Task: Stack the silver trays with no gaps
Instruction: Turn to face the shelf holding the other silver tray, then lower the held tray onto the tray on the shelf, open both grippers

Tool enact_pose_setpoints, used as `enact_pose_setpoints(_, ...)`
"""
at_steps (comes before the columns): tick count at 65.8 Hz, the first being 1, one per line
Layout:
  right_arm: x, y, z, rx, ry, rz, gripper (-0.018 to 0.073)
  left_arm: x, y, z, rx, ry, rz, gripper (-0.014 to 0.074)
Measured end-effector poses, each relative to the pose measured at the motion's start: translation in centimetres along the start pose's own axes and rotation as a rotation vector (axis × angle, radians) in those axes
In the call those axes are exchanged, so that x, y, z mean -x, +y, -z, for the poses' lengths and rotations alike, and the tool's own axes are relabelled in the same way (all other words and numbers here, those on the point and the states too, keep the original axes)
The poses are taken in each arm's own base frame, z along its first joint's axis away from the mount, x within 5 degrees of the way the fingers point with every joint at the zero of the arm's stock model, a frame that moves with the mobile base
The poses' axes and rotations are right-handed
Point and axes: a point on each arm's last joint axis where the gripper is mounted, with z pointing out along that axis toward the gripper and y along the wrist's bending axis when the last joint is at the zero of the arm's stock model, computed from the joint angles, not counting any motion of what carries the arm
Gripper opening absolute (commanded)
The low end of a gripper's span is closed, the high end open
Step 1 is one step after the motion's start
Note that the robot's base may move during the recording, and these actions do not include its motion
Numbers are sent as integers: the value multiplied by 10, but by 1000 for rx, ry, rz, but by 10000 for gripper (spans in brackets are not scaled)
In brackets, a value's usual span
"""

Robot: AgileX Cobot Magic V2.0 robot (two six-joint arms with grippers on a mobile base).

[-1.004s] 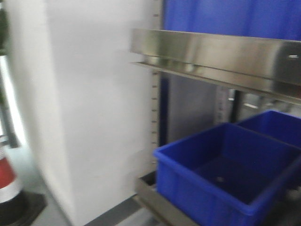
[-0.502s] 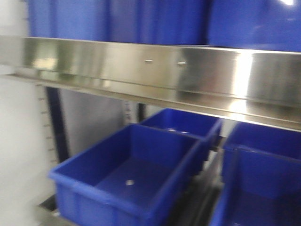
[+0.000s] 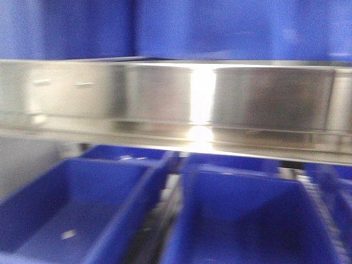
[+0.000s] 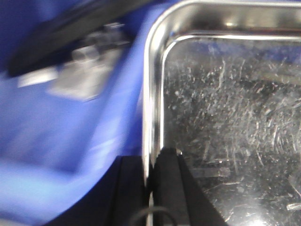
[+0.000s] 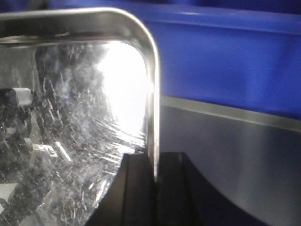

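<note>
Wrist-mounted views: left tool (image 4: 150,162) and right tool (image 5: 154,162) clamp opposite rims of the silver tray (image 4: 225,117), probably to carry it level

Brushed-steel shelf (image 3: 165,99), blue bins (image 3: 242,220) side by side on level below

Left gripper (image 4: 149,160): two matte black fingers (image 4: 171,183), broad and flat-faced, tops bevelled. A thin dark cable loop (image 4: 149,210) sits just below these fingers. Right gripper (image 5: 155,157): two matte black fingers (image 5: 136,188), same blocky build, square tops, outer edges flaring downward.
</note>
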Motion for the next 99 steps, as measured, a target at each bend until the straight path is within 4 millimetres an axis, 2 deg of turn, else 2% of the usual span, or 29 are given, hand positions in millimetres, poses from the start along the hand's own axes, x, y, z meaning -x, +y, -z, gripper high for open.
enact_pose_setpoints(99, 0, 0, 0, -1, 1, 0, -78, 0, 0, 0, -1, -1, 0, -13)
